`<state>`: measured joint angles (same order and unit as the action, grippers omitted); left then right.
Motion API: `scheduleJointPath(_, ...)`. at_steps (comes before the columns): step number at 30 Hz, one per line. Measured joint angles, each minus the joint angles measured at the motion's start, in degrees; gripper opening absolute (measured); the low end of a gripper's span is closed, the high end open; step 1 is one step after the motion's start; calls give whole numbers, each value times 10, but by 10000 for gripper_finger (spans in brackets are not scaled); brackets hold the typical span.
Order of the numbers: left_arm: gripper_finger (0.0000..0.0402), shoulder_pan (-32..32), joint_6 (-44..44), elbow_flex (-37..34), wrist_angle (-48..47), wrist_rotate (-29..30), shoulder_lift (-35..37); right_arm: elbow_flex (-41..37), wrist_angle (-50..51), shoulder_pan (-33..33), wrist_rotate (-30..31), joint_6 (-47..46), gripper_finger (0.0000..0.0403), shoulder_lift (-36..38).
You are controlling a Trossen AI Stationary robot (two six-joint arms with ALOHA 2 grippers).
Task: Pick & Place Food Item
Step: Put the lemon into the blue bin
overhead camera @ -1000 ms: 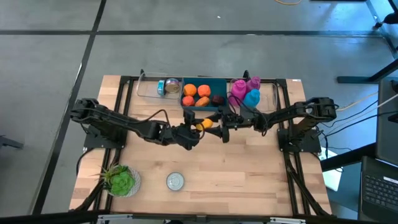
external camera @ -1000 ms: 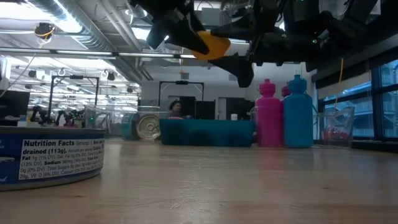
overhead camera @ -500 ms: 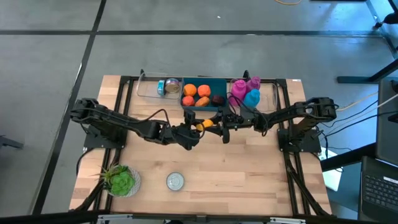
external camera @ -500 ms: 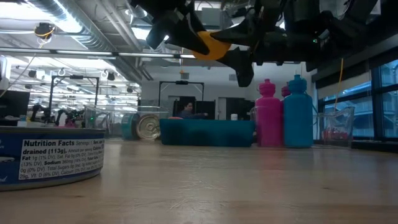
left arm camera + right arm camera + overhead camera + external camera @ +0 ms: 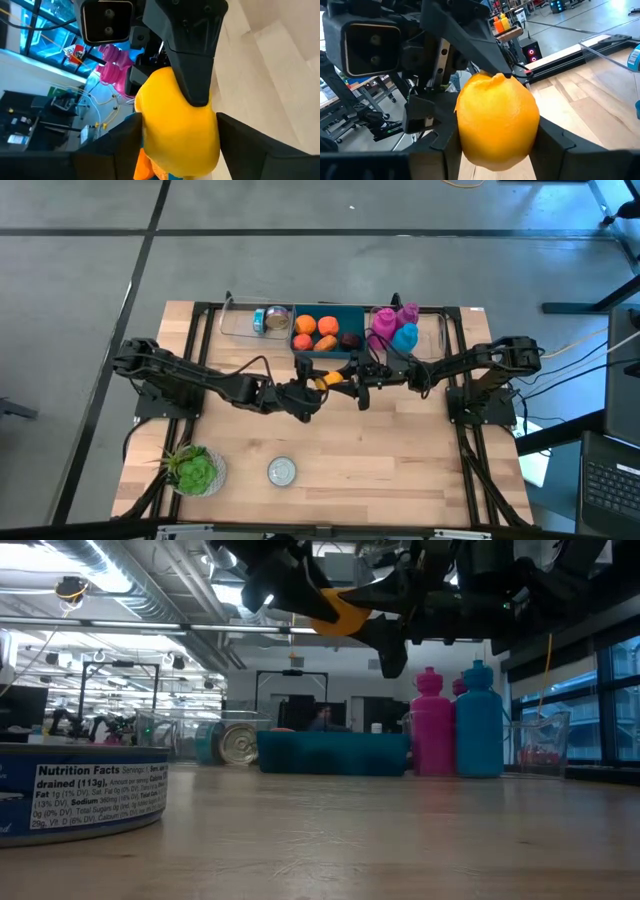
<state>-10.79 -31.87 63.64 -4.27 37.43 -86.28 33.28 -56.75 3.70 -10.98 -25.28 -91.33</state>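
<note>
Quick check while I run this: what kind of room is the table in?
Probably a robotics lab or workshop: exposed ceiling pipes, equipment benches behind the table, and a bare concrete floor around the wooden table.

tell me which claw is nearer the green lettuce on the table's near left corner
Left. The left claw hangs mid-table, diagonally across from the green lettuce; the right claw sits just beyond it, farther toward the teal bin.

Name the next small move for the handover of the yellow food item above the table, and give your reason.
Probably the left hand should open fully and back away. Both hands meet on the yellow food item in mid-air, just in front of the teal bin. The right wrist view shows the right hand with fingers on both sides of the item, so it seems to have it.
</note>
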Motion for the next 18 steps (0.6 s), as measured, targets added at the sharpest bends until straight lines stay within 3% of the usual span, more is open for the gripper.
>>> scheduleJointPath(9,297,-12,5,0,2,4,1,0,-3,0,-1,20,173,0)
scheduleJointPath(18,300,-76,29,0,-41,40,70,0,37,7,6,63,173,26)
